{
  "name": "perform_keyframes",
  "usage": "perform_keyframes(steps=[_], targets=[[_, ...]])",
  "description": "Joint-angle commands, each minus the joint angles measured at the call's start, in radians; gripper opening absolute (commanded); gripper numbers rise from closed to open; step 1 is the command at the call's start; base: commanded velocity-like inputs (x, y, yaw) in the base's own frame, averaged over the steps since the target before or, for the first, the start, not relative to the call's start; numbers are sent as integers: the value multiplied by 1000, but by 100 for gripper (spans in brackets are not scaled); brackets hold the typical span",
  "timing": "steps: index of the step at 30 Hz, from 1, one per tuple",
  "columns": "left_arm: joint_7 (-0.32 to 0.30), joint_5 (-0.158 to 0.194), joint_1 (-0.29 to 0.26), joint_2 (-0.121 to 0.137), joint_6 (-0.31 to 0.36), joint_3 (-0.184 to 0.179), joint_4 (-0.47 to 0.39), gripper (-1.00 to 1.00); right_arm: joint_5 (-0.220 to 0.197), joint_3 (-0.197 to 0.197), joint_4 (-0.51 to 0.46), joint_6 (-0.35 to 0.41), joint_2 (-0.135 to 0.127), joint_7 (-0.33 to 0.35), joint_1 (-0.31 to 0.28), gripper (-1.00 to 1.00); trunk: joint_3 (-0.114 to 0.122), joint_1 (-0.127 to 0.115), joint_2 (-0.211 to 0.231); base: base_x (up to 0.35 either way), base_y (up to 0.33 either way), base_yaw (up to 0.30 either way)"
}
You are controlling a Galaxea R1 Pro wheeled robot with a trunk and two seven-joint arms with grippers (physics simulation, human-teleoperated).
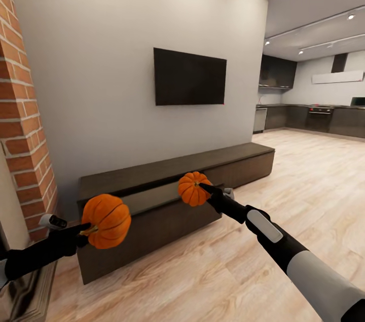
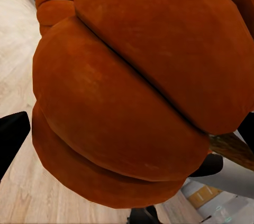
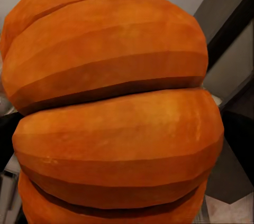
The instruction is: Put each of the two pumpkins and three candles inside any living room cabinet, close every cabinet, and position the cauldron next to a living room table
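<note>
Each pincer grasps a pumpkin, left holding one and right another, near the cabinet's open drawer; candles, closing, cauldron remain.

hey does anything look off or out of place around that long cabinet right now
One thing: the cabinet has a drawer front pulled out from its face near the middle, so it is not closed. Otherwise, each gripper, left and right, holds a pumpkin, left pumpkin and right pumpkin, in the air in front of it. Nothing looks spilled or damaged.
</note>
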Motion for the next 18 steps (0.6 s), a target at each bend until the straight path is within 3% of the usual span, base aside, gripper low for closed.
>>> perform_keyframes(steps=[1,8,18], targets=[[1,11,-1,-1,10,2,-1,-100,-12,3,-1,-1,-1,1,-1,-100,-2,0,-1,115,-68,0],[1,21,-1,-3,10,4,-7,-100,-12,3,0,-7,-1,1,-1,-100,-13,0,-1,21,-13,0],[1,21,-1,-3,10,3,-8,-100,-12,3,-1,-9,-1,6,-1,-100,21,-5,2,0,0,0]])
